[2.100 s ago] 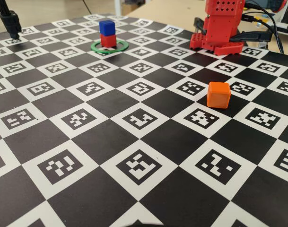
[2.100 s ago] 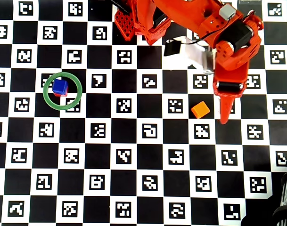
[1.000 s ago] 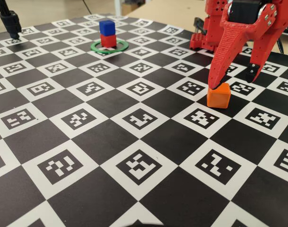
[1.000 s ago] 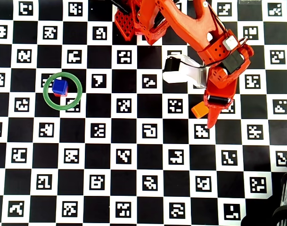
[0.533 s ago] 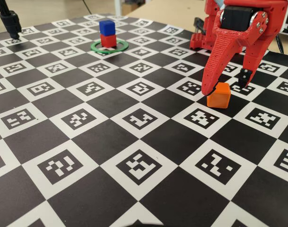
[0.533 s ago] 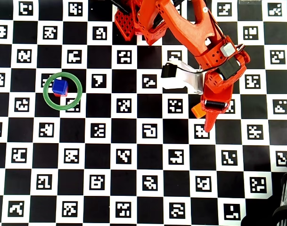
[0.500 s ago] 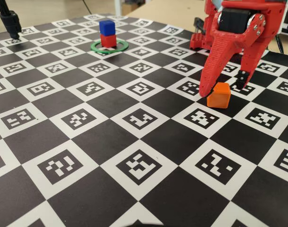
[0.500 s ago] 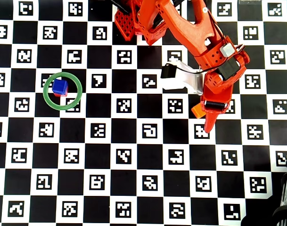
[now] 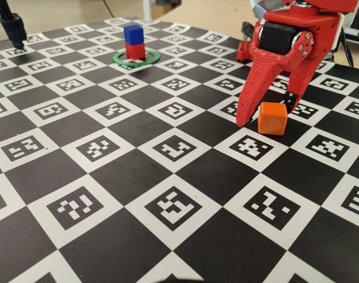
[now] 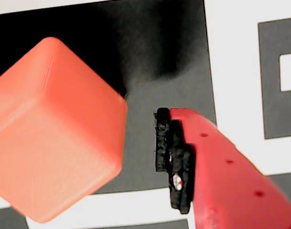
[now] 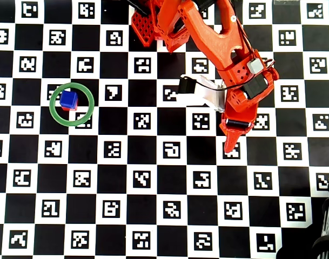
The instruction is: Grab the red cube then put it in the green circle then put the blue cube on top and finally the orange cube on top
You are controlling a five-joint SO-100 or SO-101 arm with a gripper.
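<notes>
Two cubes stacked in ring, orange cube between spread fingers

Gripper (image 9: 266, 115) is down at board level in the fixed view, jaws spread wide, straddling the orange cube (image 9: 272, 118). Long red finger (image 9: 252, 94) tip sits on the board just left of the cube, small gap visible; the shorter dark-tipped finger (image 9: 292, 99) is behind the cube's right rear edge, contact unclear there. Nothing gripped; cube rests flat on the checkerboard mat (image 9: 108, 194)

Wrist view: orange cube (image 10: 52, 129) fills the left side, black pad of one finger (image 10: 171, 160) to its right with a clear dark strip of mat between them, not touching. Other finger out of this view

Overhead view: arm (image 11: 229, 48) covers the orange cube, cube not visible there; gripper (image 11: 230, 141) points toward the bottom edge of the picture

Blue cube (image 9: 132, 34) sits on the red cube (image 9: 135, 50) inside the green circle (image 9: 136, 58), far left rear of the board in the fixed view, well apart from the gripper. Overhead, blue cube (image 11: 68, 99) is off-centre toward the upper left inside the green circle (image 11: 72, 104), only a sliver of red cube (image 11: 66, 108) showing below it

Open board between stack and gripper, no objects in that stretch. Front half of mat is bare. Black stand (image 9: 13, 26) at the far left corner. Robot base (image 9: 267, 35) close behind the gripper, near the mat's rear right edge
</notes>
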